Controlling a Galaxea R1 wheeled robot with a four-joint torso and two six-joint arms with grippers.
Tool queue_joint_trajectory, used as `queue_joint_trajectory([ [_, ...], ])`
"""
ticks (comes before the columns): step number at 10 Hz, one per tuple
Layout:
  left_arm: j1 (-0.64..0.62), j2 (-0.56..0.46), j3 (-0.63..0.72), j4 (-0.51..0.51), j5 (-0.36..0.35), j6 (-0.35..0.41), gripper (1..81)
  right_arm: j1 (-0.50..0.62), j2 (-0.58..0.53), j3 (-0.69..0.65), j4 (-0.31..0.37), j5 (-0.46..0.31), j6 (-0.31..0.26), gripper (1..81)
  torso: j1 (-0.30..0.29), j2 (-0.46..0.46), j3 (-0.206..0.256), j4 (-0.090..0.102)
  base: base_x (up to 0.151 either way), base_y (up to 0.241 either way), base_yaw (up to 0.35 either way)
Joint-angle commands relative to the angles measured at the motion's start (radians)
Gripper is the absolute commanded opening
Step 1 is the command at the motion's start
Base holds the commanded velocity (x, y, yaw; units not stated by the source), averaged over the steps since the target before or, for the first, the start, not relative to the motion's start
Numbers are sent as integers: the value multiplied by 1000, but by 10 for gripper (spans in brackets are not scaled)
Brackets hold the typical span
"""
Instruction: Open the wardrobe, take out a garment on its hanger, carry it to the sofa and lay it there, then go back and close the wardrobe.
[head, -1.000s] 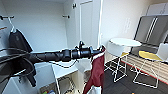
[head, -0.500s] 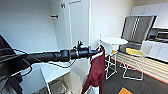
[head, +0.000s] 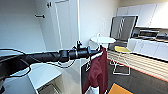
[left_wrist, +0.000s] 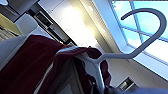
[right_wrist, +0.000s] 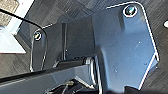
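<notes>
wardrobe: behind and left of my claw, white door panel standing past the arm; I'm carrying away from it, so I judge this the carry leg.
left arm: stretched out level across the head view; I'd keep it that high so the hem clears the floor.
left gripper: looks clamped on the hanger, tho fingers are blurry, so prob not certain.
hanger: white, hook free & curving up above the claw in wrist cam.
garment: maroon w/ white trim, hanging straight below the claw; drive smooth, no sharp turns, or it'll swing.
stool: yellow seat, beyond claw to the right; give it room.
</notes>
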Motion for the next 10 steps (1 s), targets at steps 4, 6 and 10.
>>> queue_joint_trajectory([
  [4, -197, -7, 29, 19, -99, 14, 10, 39, 6, 7, -3, -49, -3, 811, 1, 0, 0, 0, 0, 0, -279],
  [6, -197, -8, 29, 19, -111, 15, 10, 39, 6, 7, -3, -49, -3, 811, 1, 0, 0, 0, 0, 0, -279],
  [10, -195, -10, 37, 20, -111, 15, 10, 39, 6, 7, -6, -50, -3, 811, 1, 0, 0, 0, 0, 0, -279],
])
